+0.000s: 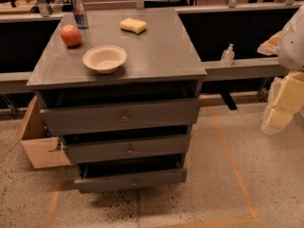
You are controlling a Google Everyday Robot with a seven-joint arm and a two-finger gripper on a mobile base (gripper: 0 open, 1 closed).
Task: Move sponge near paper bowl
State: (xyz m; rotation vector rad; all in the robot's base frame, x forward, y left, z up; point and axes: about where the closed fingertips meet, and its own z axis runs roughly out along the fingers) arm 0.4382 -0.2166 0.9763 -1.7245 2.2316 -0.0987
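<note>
Pale yellow sponge [133,25] lies apart from the paper bowl [104,58]; the end effector [280,115] hangs far right, grip state unclear; reaching the sponge probably comes first.

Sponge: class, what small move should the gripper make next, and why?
Probably swing the gripper left, over the cabinet and toward the sponge. The gripper hangs at the right edge of the view, off the cabinet and holding nothing. The sponge lies untouched at the back of the top, well apart from the paper bowl near the front.
</note>
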